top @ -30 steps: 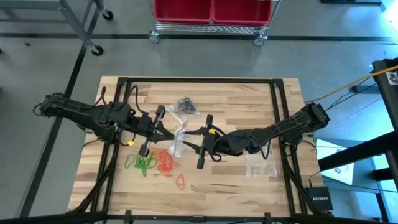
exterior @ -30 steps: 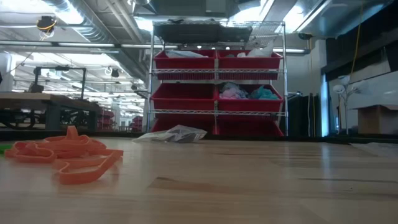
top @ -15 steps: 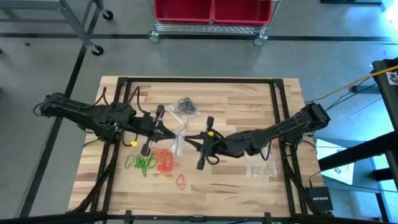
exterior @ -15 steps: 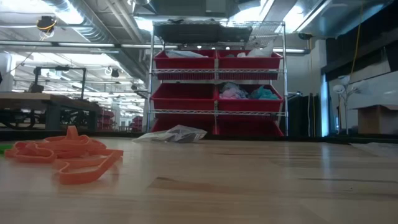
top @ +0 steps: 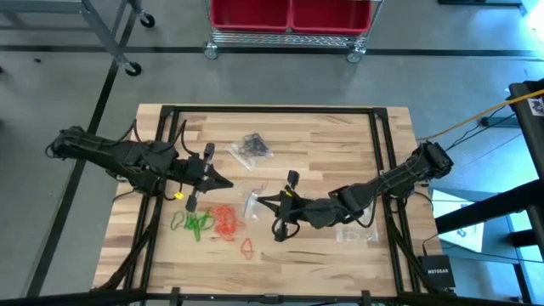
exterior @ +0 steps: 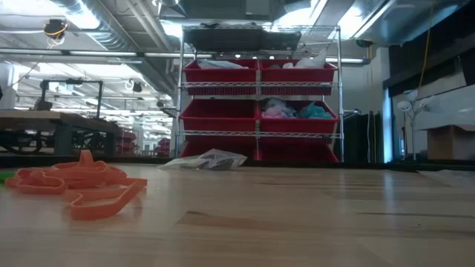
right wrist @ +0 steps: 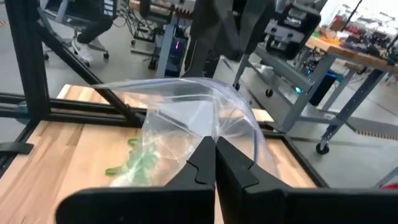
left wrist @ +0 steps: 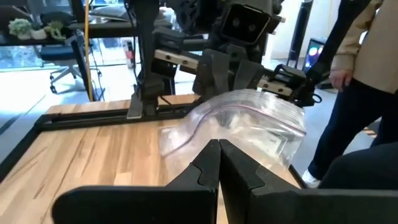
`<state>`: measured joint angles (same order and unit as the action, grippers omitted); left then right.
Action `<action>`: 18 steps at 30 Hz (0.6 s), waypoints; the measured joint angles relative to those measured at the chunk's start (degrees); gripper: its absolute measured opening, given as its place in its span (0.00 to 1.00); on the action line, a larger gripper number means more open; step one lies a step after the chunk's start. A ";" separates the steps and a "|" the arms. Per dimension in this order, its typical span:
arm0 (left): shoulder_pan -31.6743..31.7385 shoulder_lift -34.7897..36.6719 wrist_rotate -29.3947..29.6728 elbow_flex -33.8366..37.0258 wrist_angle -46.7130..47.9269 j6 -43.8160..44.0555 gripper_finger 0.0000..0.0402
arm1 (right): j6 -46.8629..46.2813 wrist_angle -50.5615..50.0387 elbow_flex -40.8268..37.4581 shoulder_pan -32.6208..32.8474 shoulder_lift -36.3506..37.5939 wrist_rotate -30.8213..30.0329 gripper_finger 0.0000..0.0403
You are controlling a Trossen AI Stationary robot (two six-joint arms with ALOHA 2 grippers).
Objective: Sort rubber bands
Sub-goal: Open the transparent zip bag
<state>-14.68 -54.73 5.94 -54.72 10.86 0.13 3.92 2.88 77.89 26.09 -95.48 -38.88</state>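
The rubber bands lie sorted by colour in loose heaps on the wooden table point(top: 340, 127). The bright green rubber bands point(top: 193, 223) form a small tangle near the table's left front, and the orange-red rubber bands point(top: 225, 222) sit just beside them, with one orange-red loop point(top: 247, 248) lying apart, nearer the front edge. In the low view the orange-red ones point(exterior: 78, 180) show as flat, thin loops piled over one another, one point(exterior: 104, 202) resting alone in front. The black rubber bands point(top: 252, 145) lie farther back inside a clear plastic bag.

The right gripper point(top: 259, 201) reaches toward the table's middle, its fingers pressed together on the edge of a second clear plastic bag point(top: 252, 202); its wrist view shows that bag point(right wrist: 193, 134) bulging open just past the closed tips, with green bands point(right wrist: 134, 165) seen through it. The left gripper point(top: 228, 184) is drawn together on nothing, pointing at the same bag point(left wrist: 239, 124) from the other side. A third clear bag point(top: 357, 231) lies flat under the right arm.
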 joint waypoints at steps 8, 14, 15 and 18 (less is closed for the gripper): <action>0.90 -1.63 -0.40 0.00 -0.20 2.79 0.01 | -1.10 0.08 -0.02 -0.69 0.09 1.53 0.00; 1.01 -3.92 -2.46 0.00 0.26 2.44 0.13 | -1.12 -0.96 -0.02 -0.70 0.09 3.96 0.00; 1.23 -3.80 -2.48 0.00 0.32 2.39 0.17 | -1.16 -1.07 -0.04 -0.70 0.09 3.96 0.00; 1.69 -3.66 -2.37 0.00 0.18 2.35 0.27 | -1.13 -0.76 -0.04 -0.72 0.09 3.98 0.00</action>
<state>-12.99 -58.39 3.57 -54.72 11.04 2.48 2.79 2.12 77.84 25.36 -95.39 -34.90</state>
